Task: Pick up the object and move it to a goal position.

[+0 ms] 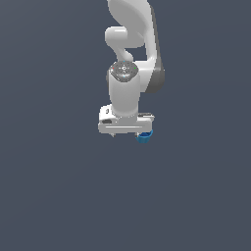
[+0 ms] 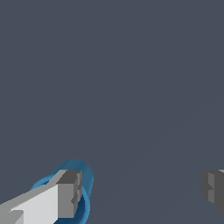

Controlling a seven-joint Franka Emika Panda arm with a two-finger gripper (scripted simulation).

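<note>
The object (image 1: 145,137) is a small blue cup. In the exterior view it peeks out from under the white hand, at the end toward the exterior view's right. My gripper (image 1: 128,131) hangs straight down over it from the white arm. In the wrist view the gripper (image 2: 141,190) is open, with its two grey fingertips (image 2: 70,193) far apart. The object (image 2: 83,181) lies behind one fingertip, partly hidden by it, and not in the gap between the two. Whether the finger touches the cup I cannot tell.
A plain dark grey floor (image 1: 59,196) fills both views. No other objects, containers or edges show. The arm's links (image 1: 132,29) rise toward the top of the exterior view.
</note>
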